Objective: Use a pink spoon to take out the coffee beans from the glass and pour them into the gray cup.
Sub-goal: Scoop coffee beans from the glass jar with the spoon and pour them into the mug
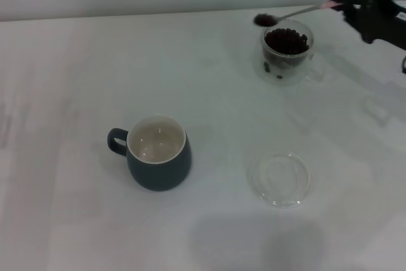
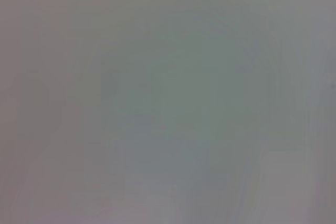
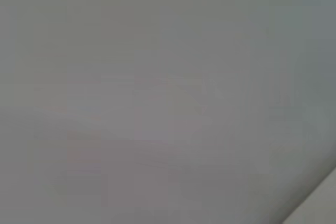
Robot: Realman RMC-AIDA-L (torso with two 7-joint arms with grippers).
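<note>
In the head view my right gripper [image 1: 338, 1] is at the far right, shut on the pale pink handle of the pink spoon [image 1: 293, 13]. The spoon's metal bowl carries dark coffee beans [image 1: 264, 19] and hovers just above the far left rim of the glass [image 1: 287, 52]. The glass is clear and double-walled and holds many dark coffee beans [image 1: 287, 40]. The gray cup [image 1: 158, 153] stands at the near left, upright, with a white inside that looks bare and its handle to the left. The left gripper is out of view. Both wrist views show only blank surface.
A flat shallow clear glass dish [image 1: 279, 179] lies on the white table [image 1: 76, 93] to the right of the gray cup and nearer to me than the glass. The table's far edge meets a pale wall.
</note>
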